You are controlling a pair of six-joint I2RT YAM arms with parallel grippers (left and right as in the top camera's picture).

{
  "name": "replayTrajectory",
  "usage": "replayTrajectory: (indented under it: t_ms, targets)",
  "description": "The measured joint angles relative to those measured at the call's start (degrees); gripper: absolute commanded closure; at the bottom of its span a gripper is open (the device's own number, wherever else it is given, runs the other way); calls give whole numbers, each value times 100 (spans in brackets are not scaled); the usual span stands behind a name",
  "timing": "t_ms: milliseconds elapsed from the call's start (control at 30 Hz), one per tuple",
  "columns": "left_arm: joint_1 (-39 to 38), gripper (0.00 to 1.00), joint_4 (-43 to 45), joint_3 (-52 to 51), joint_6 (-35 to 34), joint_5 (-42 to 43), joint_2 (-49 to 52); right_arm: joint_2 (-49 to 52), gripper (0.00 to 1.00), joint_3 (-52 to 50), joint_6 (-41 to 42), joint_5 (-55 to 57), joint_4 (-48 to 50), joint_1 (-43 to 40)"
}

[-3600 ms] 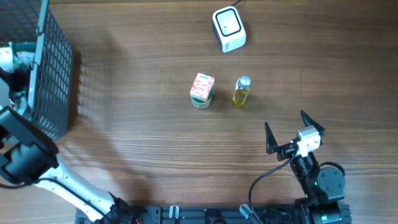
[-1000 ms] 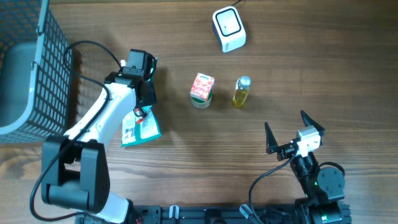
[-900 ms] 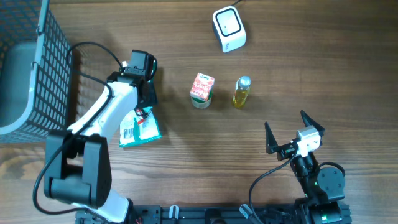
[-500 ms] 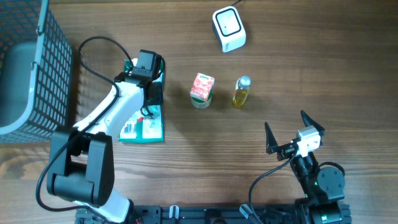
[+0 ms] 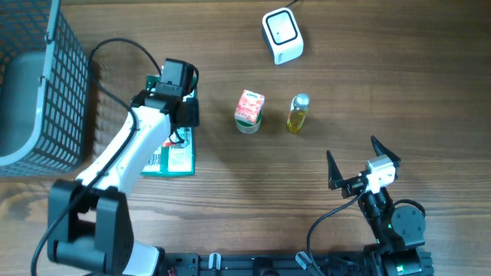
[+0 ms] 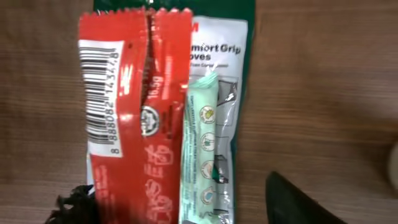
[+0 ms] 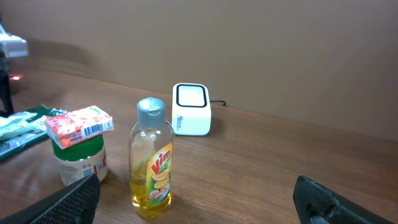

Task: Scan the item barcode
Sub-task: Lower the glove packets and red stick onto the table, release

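Green packet (image 5: 175,149), a barcoded red sachet (image 6: 134,124) on top, lies flat at 9 o'clock on the table (image 5: 399,77), well apart from the scanner (image 5: 282,35) at 12. The left gripper (image 6: 186,208) sits above it, jaws parted, gripping nothing. The right gripper (image 5: 360,162) gapes wide, empty.

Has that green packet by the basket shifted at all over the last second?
Yes. The green packet has turned from slanted to straight and slid slightly toward the unmoved wire basket.
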Motion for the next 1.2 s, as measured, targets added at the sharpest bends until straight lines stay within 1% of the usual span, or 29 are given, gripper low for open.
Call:
replayTrajectory:
  t_ms: [133,200,233,267,300,333,367,400,433,467,500,533,600,633,667,700,733,900,1000,1100,1133,1200]
  targets:
    - [-2,15,-35,0,2,238,-20,0,0,0,0,0,0,0]
    - [-2,15,-42,0,2,358,-20,0,0,0,0,0,0,0]
    - [-2,9,-63,0,4,407,-20,0,0,0,0,0,0,0]
    - [-2,0,-87,0,2,455,-20,0,0,0,0,0,2,0]
    - [-2,0,-107,0,-13,505,-20,0,0,0,0,0,2,0]
    - [-2,5,-111,0,-9,533,-20,0,0,0,0,0,2,0]
    - [-2,12,-129,2,-4,562,-20,0,0,0,0,0,2,0]
    - [-2,58,-234,4,11,601,-20,0,0,0,0,0,2,0]
    - [-2,96,-382,4,22,614,-20,0,0,0,0,0,2,0]
    - [0,94,-487,4,-9,619,-20,0,0,0,0,0,2,0]
    - [0,34,-527,4,-15,619,-20,0,0,0,0,0,2,0]
    - [4,0,-542,4,-15,643,-22,0,0,0,0,0,2,0]
    - [4,1,-518,4,22,713,-22,0,0,0,0,0,2,0]
    - [4,4,-461,4,22,778,-24,0,0,0,0,0,2,0]
    - [4,16,-372,4,22,817,-24,0,0,0,4,-2,9,0]
    - [4,17,-282,4,15,896,-28,0,0,0,103,-2,15,0]
    - [9,0,-278,4,17,953,-42,0,0,0,184,-2,13,0]
    - [28,0,-225,4,0,918,-90,0,0,0,702,-2,13,0]
    - [164,0,-170,4,-55,855,-96,0,0,0,850,-4,13,0]
    - [487,0,-164,4,-341,833,-96,92,0,0,907,-4,13,0]
    - [708,0,-166,4,-474,804,-96,214,0,0,918,-4,13,0]
    - [951,0,-164,4,-562,785,-96,393,0,0,935,-4,15,0]
